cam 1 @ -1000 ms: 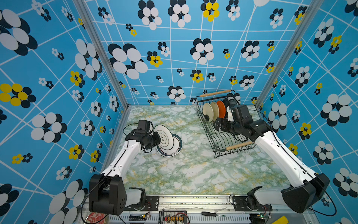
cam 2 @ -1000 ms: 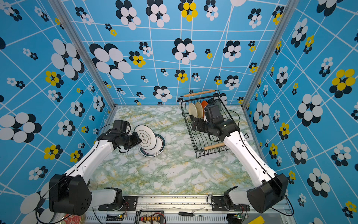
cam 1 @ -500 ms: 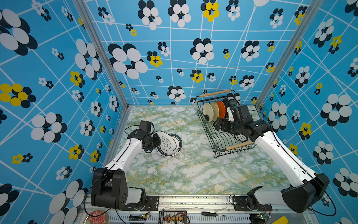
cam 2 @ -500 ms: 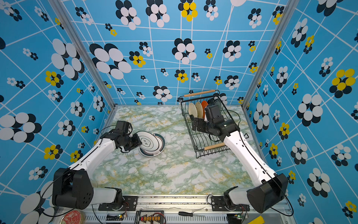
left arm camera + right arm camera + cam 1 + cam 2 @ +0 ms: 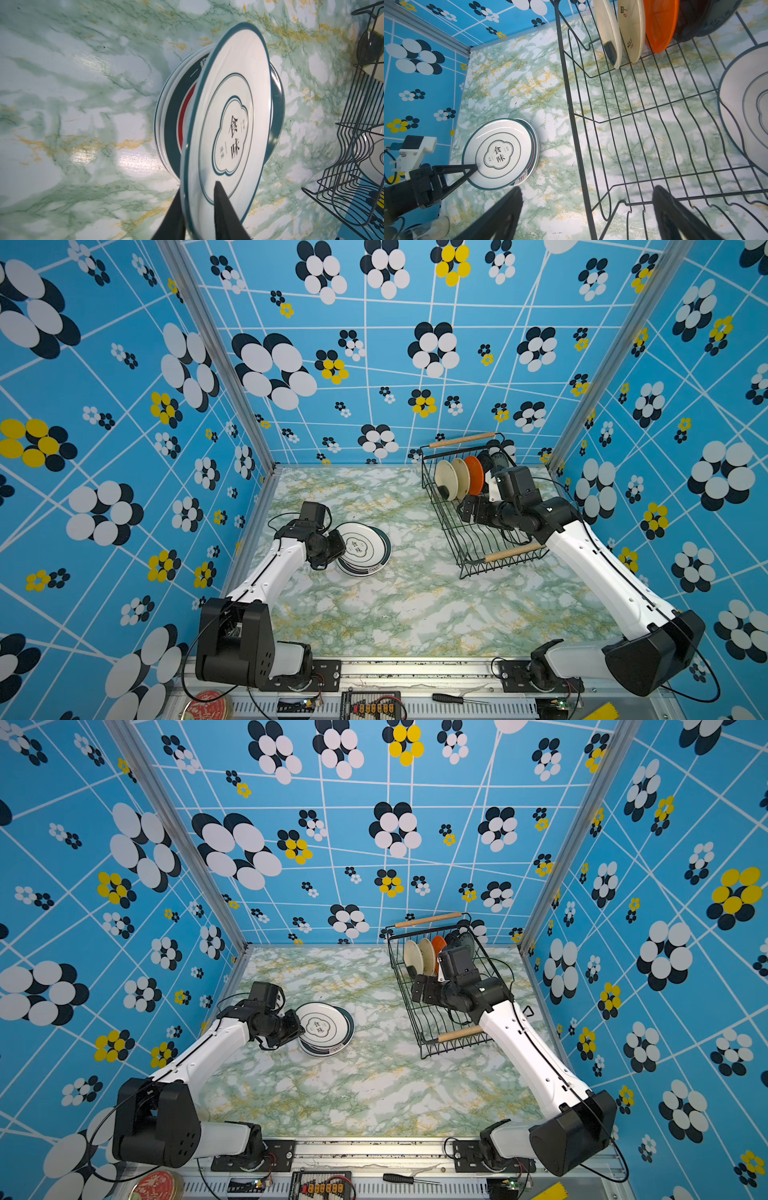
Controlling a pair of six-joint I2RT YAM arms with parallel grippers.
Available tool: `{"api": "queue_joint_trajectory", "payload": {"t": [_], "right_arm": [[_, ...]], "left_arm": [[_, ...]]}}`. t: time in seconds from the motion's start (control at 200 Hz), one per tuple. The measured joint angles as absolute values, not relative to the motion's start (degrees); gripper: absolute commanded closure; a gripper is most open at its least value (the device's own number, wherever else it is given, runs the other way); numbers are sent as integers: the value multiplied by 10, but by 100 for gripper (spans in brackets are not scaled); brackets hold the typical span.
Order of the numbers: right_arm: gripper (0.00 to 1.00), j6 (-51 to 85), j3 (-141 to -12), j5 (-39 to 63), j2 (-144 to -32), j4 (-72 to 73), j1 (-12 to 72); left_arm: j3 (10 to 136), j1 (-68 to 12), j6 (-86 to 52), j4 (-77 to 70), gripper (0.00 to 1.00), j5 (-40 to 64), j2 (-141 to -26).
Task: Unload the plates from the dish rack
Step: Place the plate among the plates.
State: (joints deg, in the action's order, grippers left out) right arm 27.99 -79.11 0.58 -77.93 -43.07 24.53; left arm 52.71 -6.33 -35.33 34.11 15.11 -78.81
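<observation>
The black wire dish rack (image 5: 513,552) stands at the back right of the marble table. At its far end stand cream (image 5: 446,483), orange (image 5: 473,475) and dark (image 5: 494,460) plates. A large white plate (image 5: 745,108) leans in its other row. Several white plates with dark rims lie stacked (image 5: 365,549) (image 5: 326,1029) at the table's left. The top plate (image 5: 232,116) has a printed emblem and rests tilted on the stack. My left gripper (image 5: 197,187) (image 5: 338,545) straddles this plate's rim, slightly open. My right gripper (image 5: 587,188) (image 5: 465,510) hangs wide open, above the rack, holding nothing.
A red round tin lid (image 5: 208,707) and a screwdriver (image 5: 453,699) lie on the front rail below the table. Blue flowered walls close in the left, back and right. The rack's wooden handles (image 5: 461,440) (image 5: 513,551) stick up at both ends.
The left gripper lowered the tilted emblem plate onto the stack and loosened its jaws. The right arm has stayed still over the rack.
</observation>
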Motion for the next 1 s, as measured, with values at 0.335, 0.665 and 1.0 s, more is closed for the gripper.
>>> {"api": "queue_joint_trajectory", "payload": {"t": [0.335,0.665,1.0], "right_arm": [[1,278,-791,8,-779,-430,242],[1,276,-783,10,-779,-430,242],[1,276,-782,10,-779,-430,238]], "left_arm": [[506,-63,-354,320,76,153,-813],[500,-63,-353,306,73,154,-827],[499,-63,-352,297,62,154,-842]]}}
